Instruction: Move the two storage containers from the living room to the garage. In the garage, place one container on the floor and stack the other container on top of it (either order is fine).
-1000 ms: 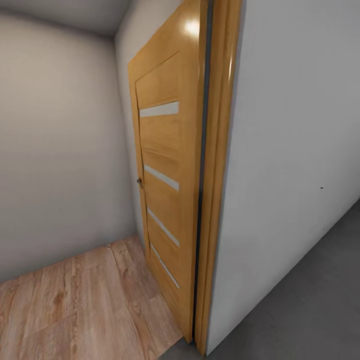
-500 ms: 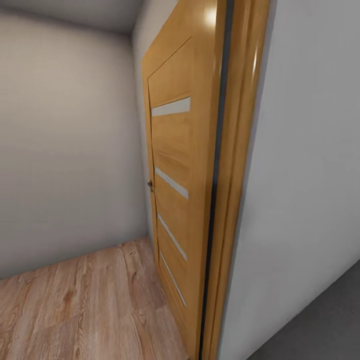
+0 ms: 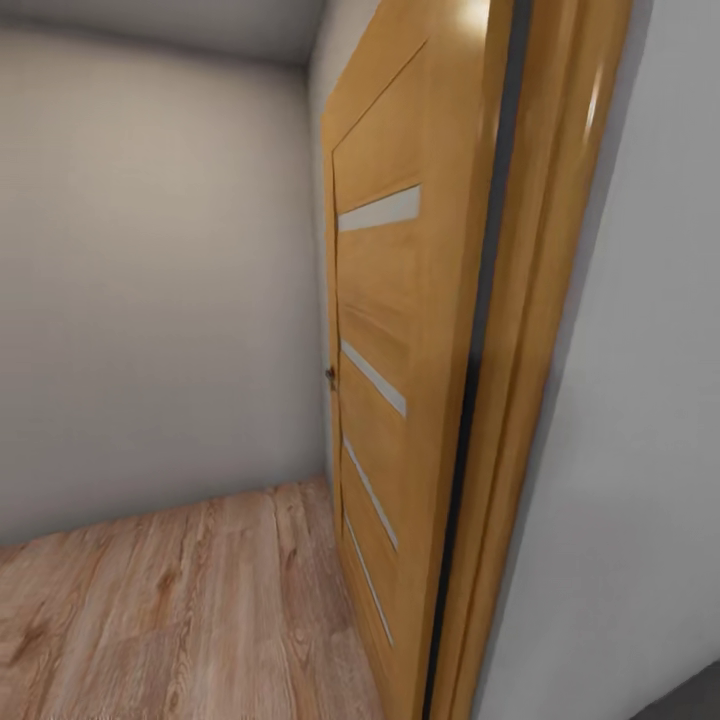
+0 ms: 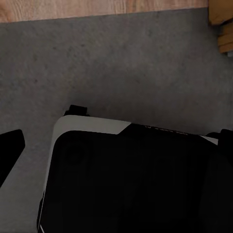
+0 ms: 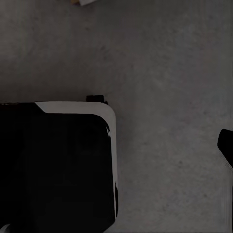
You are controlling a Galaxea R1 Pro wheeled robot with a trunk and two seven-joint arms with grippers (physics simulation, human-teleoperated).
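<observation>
The storage containers are out of view. The head view faces an open doorway with a wooden door (image 3: 385,330). In the left wrist view, my left gripper (image 4: 116,145) hangs over the dark grey concrete floor (image 4: 121,58). Its two dark fingers (image 4: 9,150) sit at opposite edges of the picture, wide apart, with nothing held between them. In the right wrist view, one dark finger (image 5: 226,145) of my right gripper shows at the picture's edge above the concrete floor (image 5: 165,73), holding nothing. My black and white base (image 4: 131,179) lies under both arms.
The door with its narrow glass strips stands swung open against a wooden frame (image 3: 545,350), close ahead. A pale grey wall (image 3: 640,450) fills the right. Light wood planks (image 3: 180,610) run past the threshold to a plain wall (image 3: 150,300). A strip of planks (image 4: 97,7) borders the concrete.
The whole head view has shifted: door and frame now sit further right and larger, and the concrete at the lower right has almost left the picture. The camera has moved, not the door.
</observation>
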